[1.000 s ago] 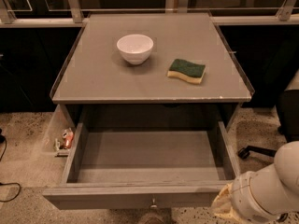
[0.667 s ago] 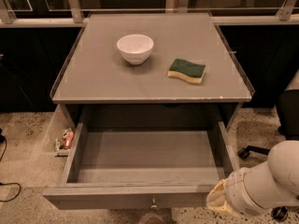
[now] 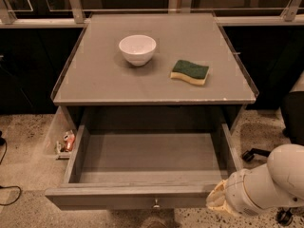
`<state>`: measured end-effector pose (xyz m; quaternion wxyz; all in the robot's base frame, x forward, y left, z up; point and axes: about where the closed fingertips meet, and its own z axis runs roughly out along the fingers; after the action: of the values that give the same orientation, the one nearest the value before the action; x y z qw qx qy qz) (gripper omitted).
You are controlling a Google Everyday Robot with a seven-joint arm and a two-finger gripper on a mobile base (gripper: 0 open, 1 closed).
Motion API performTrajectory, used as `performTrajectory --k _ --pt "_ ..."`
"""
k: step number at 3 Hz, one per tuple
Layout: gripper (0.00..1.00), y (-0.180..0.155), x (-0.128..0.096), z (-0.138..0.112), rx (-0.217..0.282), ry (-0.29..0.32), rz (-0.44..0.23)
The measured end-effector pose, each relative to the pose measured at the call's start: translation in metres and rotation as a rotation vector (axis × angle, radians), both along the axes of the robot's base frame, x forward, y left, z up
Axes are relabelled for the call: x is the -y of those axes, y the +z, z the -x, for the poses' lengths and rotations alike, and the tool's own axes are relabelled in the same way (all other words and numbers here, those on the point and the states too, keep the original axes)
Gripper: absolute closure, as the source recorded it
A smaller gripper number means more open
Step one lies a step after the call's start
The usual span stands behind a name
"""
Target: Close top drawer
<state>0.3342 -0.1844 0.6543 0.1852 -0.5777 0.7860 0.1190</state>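
Note:
The top drawer (image 3: 147, 158) is pulled far out from under the grey table top. Its plain grey box is empty. Its front panel (image 3: 128, 199) runs along the bottom of the camera view, with a small round metal knob (image 3: 156, 204) at its centre. My gripper (image 3: 217, 203) is at the lower right, at the end of the white arm (image 3: 270, 184), right by the right end of the drawer's front panel. Its tip is fully in view.
A white bowl (image 3: 137, 49) and a green-and-yellow sponge (image 3: 190, 72) sit on the table top (image 3: 95, 80). Small clutter (image 3: 66, 144) lies on the floor left of the drawer. A dark chair base (image 3: 254, 154) stands at the right.
The arm and gripper have moved left, closer to the right end of the drawer's front panel. The drawer has moved in slightly.

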Motion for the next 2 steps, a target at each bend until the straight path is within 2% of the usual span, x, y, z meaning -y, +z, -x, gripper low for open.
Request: performTrajectory --k 2 --pt "0.38 0.0000 0.0000 -0.0001 0.000 0.000 0.000"
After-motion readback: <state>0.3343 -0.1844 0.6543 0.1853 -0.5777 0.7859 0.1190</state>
